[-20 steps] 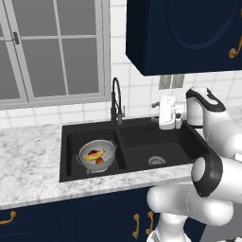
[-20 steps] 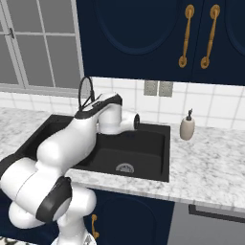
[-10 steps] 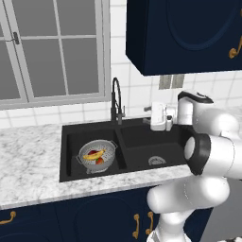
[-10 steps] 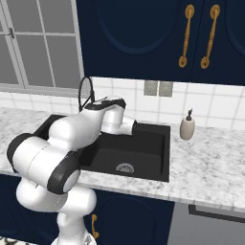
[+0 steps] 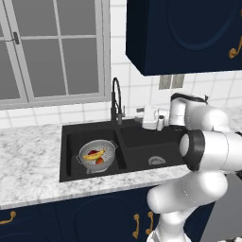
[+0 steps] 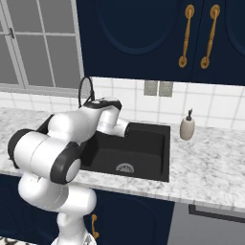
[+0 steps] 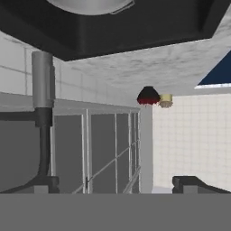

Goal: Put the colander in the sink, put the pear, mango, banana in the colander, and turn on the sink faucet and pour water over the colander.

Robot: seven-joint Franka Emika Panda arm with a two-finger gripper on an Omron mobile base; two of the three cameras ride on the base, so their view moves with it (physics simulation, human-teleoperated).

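Two steps look done: colander (image 5: 97, 155) sits in sink (image 5: 71, 139) left basin, banana (image 5: 93, 154) inside, well left of our jaws. Jaws spread wide, empty, just right of faucet (image 5: 116, 101) (lever next, we judge).

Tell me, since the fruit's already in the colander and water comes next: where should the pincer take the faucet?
Probably at the small side lever low on the sink faucet, not the arched spout. The open pincer hovers to its right at about that height, so come in sideways from the right.
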